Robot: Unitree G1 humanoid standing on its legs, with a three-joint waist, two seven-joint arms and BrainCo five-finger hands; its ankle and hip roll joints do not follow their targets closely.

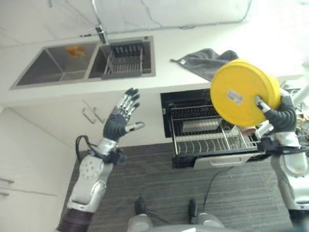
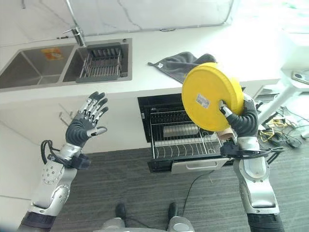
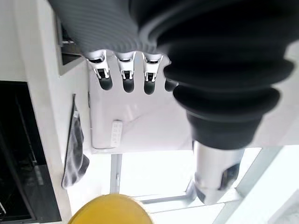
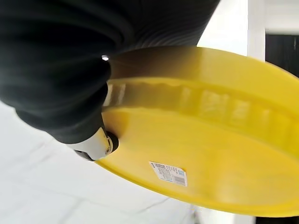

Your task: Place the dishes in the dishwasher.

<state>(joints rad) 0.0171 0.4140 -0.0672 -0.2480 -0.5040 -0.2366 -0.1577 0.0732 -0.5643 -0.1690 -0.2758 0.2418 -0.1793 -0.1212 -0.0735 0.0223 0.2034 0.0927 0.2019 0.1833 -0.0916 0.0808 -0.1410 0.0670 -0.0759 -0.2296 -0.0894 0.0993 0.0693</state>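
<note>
A round yellow plate (image 1: pixel 244 92) with a white label on its underside is held up on edge above the open dishwasher (image 1: pixel 212 137). My right hand (image 1: pixel 280 112) is shut on the plate's right rim, thumb pressed on the underside; the plate (image 4: pixel 210 154) shows close in the right wrist view. The dishwasher's wire rack (image 2: pixel 181 137) is pulled out below the counter. My left hand (image 1: pixel 123 113) is raised in front of the cabinet, left of the dishwasher, open with fingers spread and holding nothing.
A grey cloth (image 1: pixel 205 62) lies on the white counter (image 1: pixel 164 53) behind the plate. A double sink (image 1: pixel 63 63) with a dark drying rack (image 1: pixel 124 62) sits at the back left. White cabinets (image 1: pixel 29 145) stand at left.
</note>
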